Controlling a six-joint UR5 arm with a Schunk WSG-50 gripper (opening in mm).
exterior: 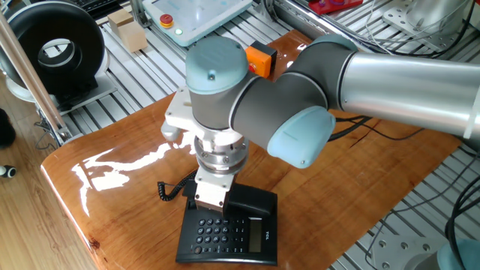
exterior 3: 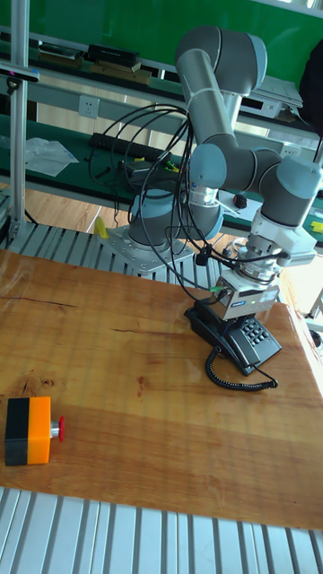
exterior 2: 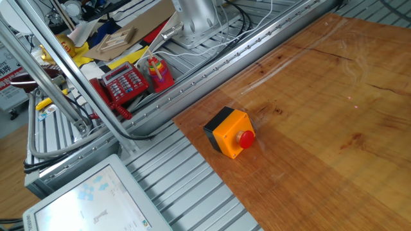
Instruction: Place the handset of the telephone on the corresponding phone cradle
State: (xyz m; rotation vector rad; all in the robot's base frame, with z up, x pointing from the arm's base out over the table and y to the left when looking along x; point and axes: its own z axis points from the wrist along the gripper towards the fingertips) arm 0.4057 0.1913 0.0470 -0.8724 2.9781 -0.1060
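Near the table's (exterior 3: 108, 448) corner, gripper (exterior 3: 240, 309) low over the telephone (exterior 3: 244, 339), grip state unclear, coiled cord (exterior 3: 235, 378) trailing toward open wood

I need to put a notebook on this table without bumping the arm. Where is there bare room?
Bare wood lies between the orange button box and the telephone, and along the near edge. It is crowded at the telephone, under the gripper, where the coiled cord spills out.
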